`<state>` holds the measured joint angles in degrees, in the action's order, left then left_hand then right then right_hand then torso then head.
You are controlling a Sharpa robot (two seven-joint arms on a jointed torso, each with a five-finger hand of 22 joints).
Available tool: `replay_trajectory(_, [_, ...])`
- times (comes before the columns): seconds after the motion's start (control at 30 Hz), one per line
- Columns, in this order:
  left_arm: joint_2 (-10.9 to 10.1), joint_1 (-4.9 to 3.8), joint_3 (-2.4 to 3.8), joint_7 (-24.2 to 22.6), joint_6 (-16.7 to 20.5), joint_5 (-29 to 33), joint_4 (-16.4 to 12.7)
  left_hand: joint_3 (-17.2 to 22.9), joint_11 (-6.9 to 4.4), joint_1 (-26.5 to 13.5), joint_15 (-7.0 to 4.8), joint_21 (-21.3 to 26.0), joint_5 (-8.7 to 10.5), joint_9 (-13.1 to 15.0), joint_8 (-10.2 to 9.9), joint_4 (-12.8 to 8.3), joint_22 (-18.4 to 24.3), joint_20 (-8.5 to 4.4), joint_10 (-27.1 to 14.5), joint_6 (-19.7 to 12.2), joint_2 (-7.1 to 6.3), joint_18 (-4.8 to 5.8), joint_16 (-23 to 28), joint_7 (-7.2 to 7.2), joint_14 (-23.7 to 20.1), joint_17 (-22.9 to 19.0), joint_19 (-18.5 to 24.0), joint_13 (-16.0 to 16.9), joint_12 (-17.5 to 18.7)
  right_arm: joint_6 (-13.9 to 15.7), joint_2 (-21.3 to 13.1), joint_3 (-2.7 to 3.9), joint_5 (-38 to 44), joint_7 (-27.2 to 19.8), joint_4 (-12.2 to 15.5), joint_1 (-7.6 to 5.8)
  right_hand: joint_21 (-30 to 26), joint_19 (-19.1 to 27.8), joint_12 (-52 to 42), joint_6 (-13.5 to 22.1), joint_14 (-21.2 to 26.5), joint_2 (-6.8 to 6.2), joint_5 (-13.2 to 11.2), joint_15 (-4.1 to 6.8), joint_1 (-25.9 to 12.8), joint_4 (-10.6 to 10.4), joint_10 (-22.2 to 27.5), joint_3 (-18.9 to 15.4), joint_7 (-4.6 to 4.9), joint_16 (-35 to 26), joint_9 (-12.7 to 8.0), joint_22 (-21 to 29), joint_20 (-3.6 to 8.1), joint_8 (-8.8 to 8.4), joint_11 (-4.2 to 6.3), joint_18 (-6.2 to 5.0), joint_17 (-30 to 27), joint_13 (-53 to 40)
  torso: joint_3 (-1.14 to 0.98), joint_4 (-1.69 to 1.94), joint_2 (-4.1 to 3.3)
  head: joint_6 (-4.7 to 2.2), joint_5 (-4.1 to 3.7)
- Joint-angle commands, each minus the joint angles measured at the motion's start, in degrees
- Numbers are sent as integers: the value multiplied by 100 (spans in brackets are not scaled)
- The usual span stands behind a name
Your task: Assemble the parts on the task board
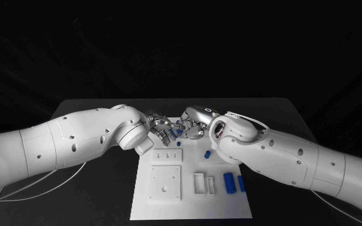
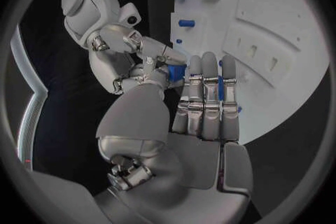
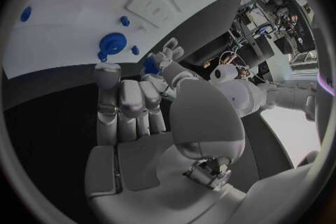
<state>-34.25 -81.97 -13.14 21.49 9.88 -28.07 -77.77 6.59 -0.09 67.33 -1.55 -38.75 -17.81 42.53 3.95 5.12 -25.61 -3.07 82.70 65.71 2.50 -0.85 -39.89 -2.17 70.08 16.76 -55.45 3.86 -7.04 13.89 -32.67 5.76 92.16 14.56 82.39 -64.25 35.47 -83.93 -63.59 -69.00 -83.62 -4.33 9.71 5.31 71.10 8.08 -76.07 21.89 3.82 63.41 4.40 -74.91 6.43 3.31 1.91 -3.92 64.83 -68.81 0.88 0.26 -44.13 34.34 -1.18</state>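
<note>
White plastic makes up the task board (image 1: 189, 205), which lies flat on the black table (image 1: 90, 194) and serves as the landmark. At the board's far edge the two silver hands meet fingertip to fingertip. The left hand (image 1: 158, 126) comes in over the board's far left corner, the right hand (image 1: 194, 121) over the far middle. Between their fingertips sits a small blue part (image 1: 178, 132); in the left wrist view it shows as a blue piece (image 2: 175, 71) pinched by the right hand's fingers, while the left hand's fingers (image 2: 206, 95) stand straight and close together beside it. Whether the left hand also grips the part I cannot tell.

On the board itself, a short blue peg (image 1: 207, 154) lies near the middle, right of a small white slotted block (image 1: 167, 155). Nearer the robot, two long blue cylinders (image 1: 228, 182) lie side by side at the board's right side, next to a white bracket (image 1: 201, 182). A larger white square plate (image 1: 166, 182) sits on the board's left half.
</note>
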Motion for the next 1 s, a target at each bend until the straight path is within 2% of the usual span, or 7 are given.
replay_trajectory(0.03, [1, -1, -1, -55, -172, 24, -1, 2019, 27, -72, 7, -190, 685, 1, 48, -1159, -166, 29, 24, 38, 36, -84, 11, -50, -18, 1, 143, 5, 23, -50, 2, 5, 63, -13, 3, 4, 0, -37, 38, -321, 2, 26, 36, 39, 4, -41, -2, 6, -122, -18, 5, -405, 49, 36, 48, 75, 3, -1, -1, 0, -1, 4, 2])
replay_trajectory(0.07, [-1, -1, -1, -56, -183, 24, -1, 2197, 30, -143, 7, -260, 701, 46, 66, -1158, -234, 35, 24, 29, -35, -94, 1, -33, -15, 7, 190, 5, 17, -50, 1, 5, 63, -13, 1, 6, 0, -37, 38, -321, 2, 26, 36, 39, 4, -41, -2, 6, -122, -18, 5, -405, 49, 36, 48, 75, 3, -1, -1, 0, 0, 9, 3])
replay_trajectory(0.47, [-35, -1, 0, -83, -262, 15, 17, 2167, 14, -110, -11, -316, 781, 88, 66, -1206, -295, 26, 55, 81, 9, -104, -36, -22, 8, 28, 210, 7, -11, -55, -22, 4, 57, -21, -23, 22, 0, -37, 38, -321, 2, 26, 36, 39, 4, -41, -2, 6, -122, -18, 5, -405, 49, 36, 48, 75, 3, -1, -1, 4, 4, 21, 3])
replay_trajectory(0.6, [-48, -1, 0, -87, -306, 10, 27, 2149, 7, -83, -15, -322, 1031, 78, 50, -1220, -306, 21, 73, 106, 58, -98, -59, -14, 8, 45, 206, 7, -18, -57, -31, 4, 46, -30, -28, 29, -13, -39, 38, -317, 4, 24, 30, 39, 2, -55, -4, 4, -123, -30, 5, -403, 49, 34, 49, 74, -5, -3, -3, 0, 2, 23, 6])
replay_trajectory(0.67, [-52, -1, 0, -88, -317, 6, 31, 2145, 10, -63, -14, -321, 1089, 72, 41, -1232, -309, 20, 70, 106, 83, -97, -61, -19, 2, 48, 209, 7, -18, -62, -33, 4, 41, -35, -30, 32, -13, -39, 38, -317, 4, 24, 30, 39, 2, -55, -4, 4, -123, -30, 5, -403, 49, 34, 49, 74, -5, -3, -2, -2, 2, 23, 7])
replay_trajectory(0.83, [-52, 0, 0, -99, -302, 2, 36, 2154, 16, -30, -12, -338, 1058, 61, 31, -1273, -329, 19, 51, 99, 77, -103, -55, -30, -12, 46, 221, 6, -12, -76, -31, 4, 27, -48, -31, 38, -13, -39, 38, -317, 4, 24, 30, 39, 2, -55, -4, 4, -123, -30, 5, -403, 49, 34, 49, 74, -5, -3, -1, 2, 2, 20, 9])
replay_trajectory(1.0, [-50, 0, 0, -101, -290, 5, 38, 2117, 9, 115, -24, -408, 909, 38, 30, -1283, -394, 7, 64, 111, -87, -122, -59, -40, 1, 48, 240, 4, -8, -92, -30, 3, 17, -59, -31, 41, -22, -39, 42, -313, 4, 26, 23, 39, 3, -62, -1, 1, -122, -34, 4, -402, 48, 34, 48, 76, -8, 0, -1, -2, 1, 33, 13])
